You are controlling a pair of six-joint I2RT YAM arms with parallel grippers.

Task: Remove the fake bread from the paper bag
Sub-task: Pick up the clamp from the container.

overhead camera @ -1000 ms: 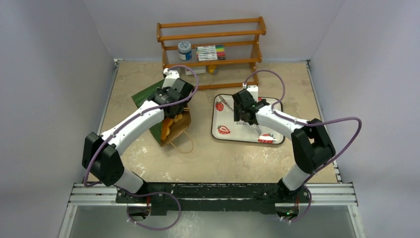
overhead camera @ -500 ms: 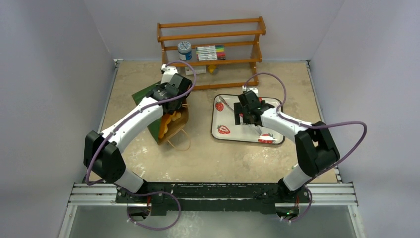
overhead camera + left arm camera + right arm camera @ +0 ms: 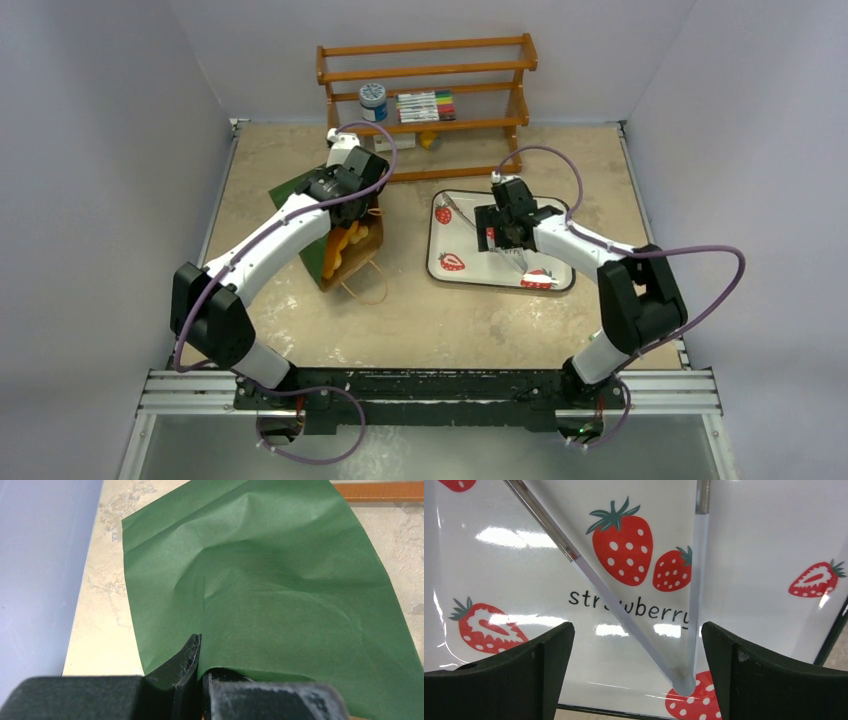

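Looked down from above and behind on the whole table (image 3: pixel 450 320), closely from the wrists on its bag (image 3: pixel 275 580) and tray (image 3: pixel 749 555).

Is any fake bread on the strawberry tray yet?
No, in the top view only tongs lie on the tray; the fake bread sits in the paper bag.

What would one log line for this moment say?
left gripper: shut on paper bag | right gripper: open over tray | fake bread: inside paper bag
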